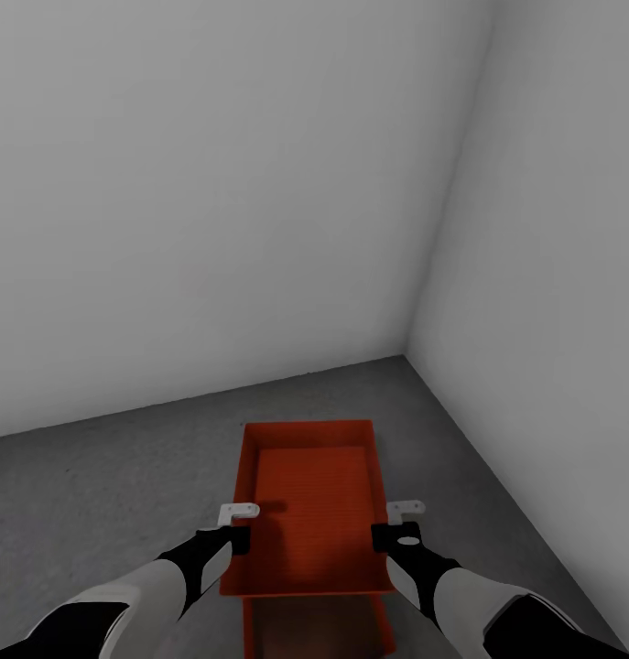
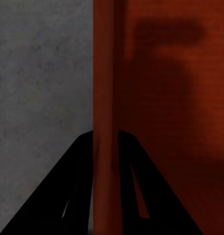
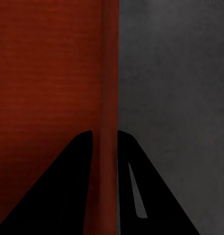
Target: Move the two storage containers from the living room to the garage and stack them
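Grippers are clamped on opposite long walls of the upper orange-red rectangular tray-like bin (image 1: 312,499): left gripper (image 1: 238,526), right gripper (image 1: 394,523). A second identical bin (image 1: 316,628) is seen beneath, over rough grey concrete floor (image 1: 94,494), before a white-walled corner (image 1: 424,275).

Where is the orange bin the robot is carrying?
The orange bin is low center in the head view, gripped by both side walls, above the grey floor near the white corner.
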Robot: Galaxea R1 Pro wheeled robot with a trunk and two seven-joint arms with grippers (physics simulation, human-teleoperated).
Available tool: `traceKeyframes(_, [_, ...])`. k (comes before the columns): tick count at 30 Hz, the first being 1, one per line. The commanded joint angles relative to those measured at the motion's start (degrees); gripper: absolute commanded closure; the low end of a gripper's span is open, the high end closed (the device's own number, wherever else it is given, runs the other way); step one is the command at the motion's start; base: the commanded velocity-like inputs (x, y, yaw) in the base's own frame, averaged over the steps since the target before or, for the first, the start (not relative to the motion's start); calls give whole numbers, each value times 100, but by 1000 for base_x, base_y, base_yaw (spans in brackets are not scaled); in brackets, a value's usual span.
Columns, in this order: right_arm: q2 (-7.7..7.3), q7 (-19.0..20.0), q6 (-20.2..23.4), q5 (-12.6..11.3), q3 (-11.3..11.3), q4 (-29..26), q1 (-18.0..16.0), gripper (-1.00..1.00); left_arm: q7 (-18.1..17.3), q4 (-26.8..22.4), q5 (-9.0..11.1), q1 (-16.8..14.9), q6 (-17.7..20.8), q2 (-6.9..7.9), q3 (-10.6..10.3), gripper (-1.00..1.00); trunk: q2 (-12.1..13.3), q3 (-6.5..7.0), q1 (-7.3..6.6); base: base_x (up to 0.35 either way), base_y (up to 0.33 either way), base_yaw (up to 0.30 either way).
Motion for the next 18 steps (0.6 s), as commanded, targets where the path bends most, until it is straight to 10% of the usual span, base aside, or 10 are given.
traceKeyframes(1, [0,-15,-20,-128,-15,94,-3,100,49,-30,-46,-1,-102,85,-199,100,-2,-4,0,0,0,0])
traceKeyframes(18, [7,-8,-23,-126,111,7,-3,100,5,-2,3,6,-6,49,40,100,-2,-4,0,0,0,0])
